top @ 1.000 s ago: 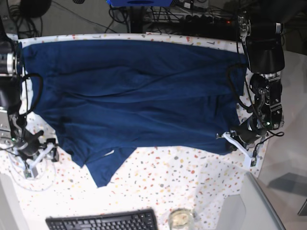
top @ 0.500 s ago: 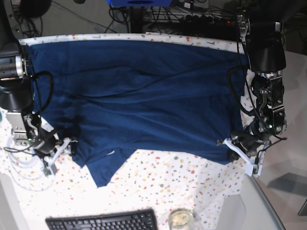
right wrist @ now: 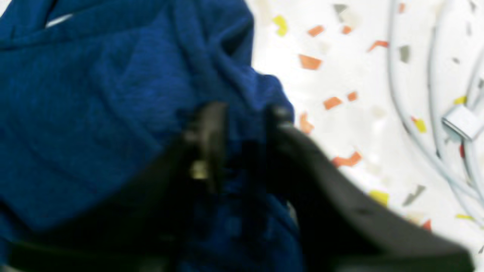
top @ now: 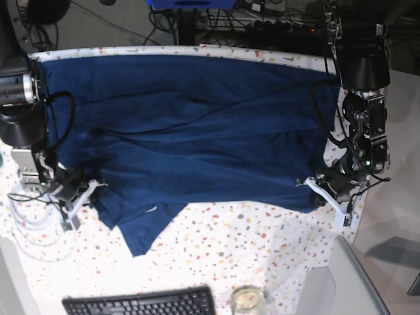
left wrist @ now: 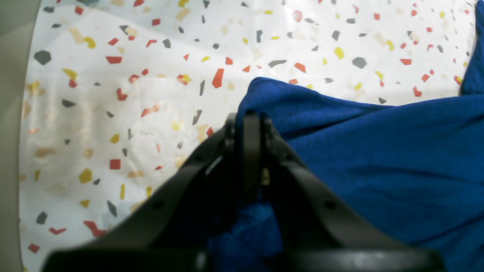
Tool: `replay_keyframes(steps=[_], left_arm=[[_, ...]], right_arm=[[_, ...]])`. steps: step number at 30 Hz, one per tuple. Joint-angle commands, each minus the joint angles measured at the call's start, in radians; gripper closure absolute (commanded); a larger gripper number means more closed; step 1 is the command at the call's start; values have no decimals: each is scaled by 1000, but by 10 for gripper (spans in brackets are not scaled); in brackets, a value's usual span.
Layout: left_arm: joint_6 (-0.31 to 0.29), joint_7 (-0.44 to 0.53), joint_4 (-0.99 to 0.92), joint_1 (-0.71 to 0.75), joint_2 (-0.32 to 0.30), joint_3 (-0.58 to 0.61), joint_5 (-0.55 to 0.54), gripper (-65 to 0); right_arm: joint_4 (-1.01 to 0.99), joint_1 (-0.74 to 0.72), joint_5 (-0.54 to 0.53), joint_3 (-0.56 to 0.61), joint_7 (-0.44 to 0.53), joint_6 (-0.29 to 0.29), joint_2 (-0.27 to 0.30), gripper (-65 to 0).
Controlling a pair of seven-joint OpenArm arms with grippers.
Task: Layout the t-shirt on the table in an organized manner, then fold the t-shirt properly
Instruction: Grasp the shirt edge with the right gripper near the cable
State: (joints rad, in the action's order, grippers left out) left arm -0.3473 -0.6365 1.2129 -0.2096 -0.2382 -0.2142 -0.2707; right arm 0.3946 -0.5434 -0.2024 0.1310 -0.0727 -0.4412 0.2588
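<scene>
1. The t-shirt (top: pixel 190 138) is seen spread wide across the upper half of the counter (top: pixel 249 249) in the base view, with 1 loose flap hanging down toward 7 o'clock.
2. The fabric is wrinkled through the middle; the far hem is laid along the counter's 12 o'clock edge.
3. The left gripper (top: pixel 314 191) is placed at the shirt's 4 o'clock corner in the base view.
4. In the left wrist view the left gripper (left wrist: pixel 247 121) is shown with its fingers (left wrist: pixel 252 151) pressed together, pinched on the t-shirt (left wrist: pixel 378 158) edge; blue cloth is bunched between the finger bases.
5. Speckled counter (left wrist: pixel 132 94) is visible from 9 to 12 o'clock of that grip.
6. The right gripper (top: pixel 88 191) is placed at the shirt's 8 o'clock edge in the base view.
7. In the right wrist view the right gripper (right wrist: pixel 245 113) is blurred; its fingers (right wrist: pixel 211 124) are seen with a narrow gap, and the t-shirt (right wrist: pixel 94 94) fabric is caught in that gap.
8. White cables (right wrist: pixel 435 124) are seen lying on the counter (right wrist: pixel 340 75) at 3 o'clock of the right gripper.
9. A black keyboard (top: pixel 141 303) is seen at the 6 o'clock edge of the base view, with a small round glass (top: pixel 247 299) just beside it at 3 o'clock.
</scene>
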Motion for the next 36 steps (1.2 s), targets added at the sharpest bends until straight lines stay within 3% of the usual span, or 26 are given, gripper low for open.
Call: replay_keyframes(steps=[1, 4, 6, 16, 26, 36], left_arm=[[-2, 27, 15, -20, -13, -4, -11, 0], [-2, 27, 14, -18, -13, -4, -11, 0], [-2, 27, 14, -18, -13, -4, -11, 0], [-2, 27, 23, -29, -5, 3, -11, 0], [-2, 27, 25, -52, -10, -6, -11, 0], [-2, 27, 25, -80, -5, -6, -11, 0]], right_arm=[[13, -31, -7, -4, 23, 2, 12, -54], [13, -30, -7, -4, 18, 2, 12, -51], [13, -30, -7, -4, 18, 2, 15, 0], [119, -40, -7, -4, 17, 2, 49, 0], [358, 35, -6, -3, -94, 2, 86, 0], [370, 65, -6, -3, -106, 0, 86, 0]])
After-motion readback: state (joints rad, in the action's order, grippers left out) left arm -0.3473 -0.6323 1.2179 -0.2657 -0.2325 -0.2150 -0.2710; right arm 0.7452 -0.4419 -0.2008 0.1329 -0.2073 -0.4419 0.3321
